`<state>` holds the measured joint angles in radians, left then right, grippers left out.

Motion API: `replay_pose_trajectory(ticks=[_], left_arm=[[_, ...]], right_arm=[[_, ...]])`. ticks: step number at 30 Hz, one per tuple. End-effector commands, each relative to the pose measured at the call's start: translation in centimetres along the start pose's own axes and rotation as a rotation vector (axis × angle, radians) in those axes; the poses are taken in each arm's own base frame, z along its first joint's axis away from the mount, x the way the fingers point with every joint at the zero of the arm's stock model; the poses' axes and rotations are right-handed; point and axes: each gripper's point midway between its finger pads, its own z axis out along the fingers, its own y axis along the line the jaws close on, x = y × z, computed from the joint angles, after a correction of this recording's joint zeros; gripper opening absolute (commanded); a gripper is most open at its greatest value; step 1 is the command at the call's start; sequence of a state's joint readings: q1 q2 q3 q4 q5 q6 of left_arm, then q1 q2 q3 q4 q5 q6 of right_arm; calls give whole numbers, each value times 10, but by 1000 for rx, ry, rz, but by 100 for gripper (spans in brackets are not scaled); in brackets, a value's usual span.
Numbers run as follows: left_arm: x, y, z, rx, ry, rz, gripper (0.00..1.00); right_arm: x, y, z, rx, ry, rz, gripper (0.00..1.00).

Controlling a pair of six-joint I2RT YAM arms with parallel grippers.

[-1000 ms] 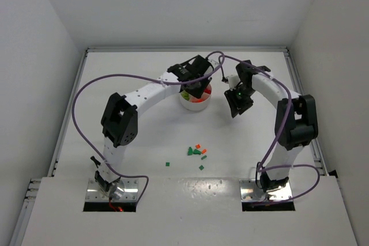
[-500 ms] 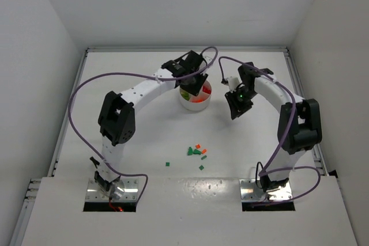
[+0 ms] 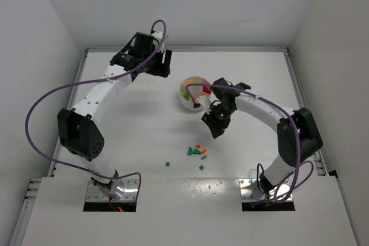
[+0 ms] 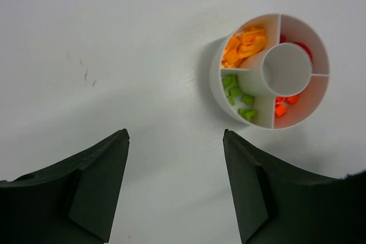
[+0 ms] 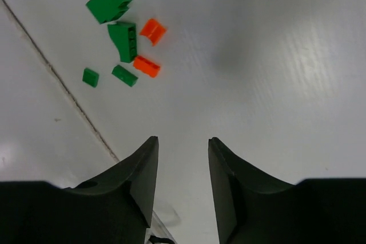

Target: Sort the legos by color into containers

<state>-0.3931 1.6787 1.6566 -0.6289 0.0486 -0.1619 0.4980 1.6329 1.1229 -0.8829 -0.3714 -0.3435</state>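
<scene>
Low round white plastic dish [image 3: 189, 105] [image 4: 215, 78], wedge compartments around a hub [image 4: 286, 68]: sitting on the white table [image 3: 115, 142], toward the far side.
- Orange plastic bricks [image 4: 245, 47], green bricks [image 4: 237, 96], red bricks [image 4: 298, 48] and orange-red bricks [image 4: 284, 106]: lying in separate wedges.
- Loose green and orange bricks [image 3: 197, 152] [image 5: 123, 38]: lying clustered on the table near the front edge, well apart from the dish.

Left gripper [image 3: 158, 64] [image 4: 175, 141]: hovering left of the dish, fingers standing apart, gripping nothing.

Right gripper [image 3: 216, 128] [image 5: 182, 144]: hanging between dish and cluster, fingers standing apart, gripping nothing.
</scene>
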Motion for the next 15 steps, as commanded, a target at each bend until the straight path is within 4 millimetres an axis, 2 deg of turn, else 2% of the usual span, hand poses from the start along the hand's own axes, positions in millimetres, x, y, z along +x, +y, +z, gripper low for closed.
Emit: replay_pose_trajectory(ticks=[1,6,8,10,11,12,15], left_arm=[[17,17,-3,6,42,-47,73],[32,30,-1,16,82,-81,74],[32,31,-2,29,81,-88,75],[32,32,-2,35,81,-95,75],[32,31,-2,45,81,-95,75],[34,31,1,46,90,-87,75],[33,34,3,48,92,-94,76]], right_arm=[[6,9,24,-34,56,-97,42],[8,13,45,-42,93,-193,53],[17,14,56,-61,121,-220,53],[17,13,59,-72,111,-285,53],[22,20,63,-108,114,-330,53],[15,19,62,-105,86,-359,55],[15,25,68,-138,86,-440,55]])
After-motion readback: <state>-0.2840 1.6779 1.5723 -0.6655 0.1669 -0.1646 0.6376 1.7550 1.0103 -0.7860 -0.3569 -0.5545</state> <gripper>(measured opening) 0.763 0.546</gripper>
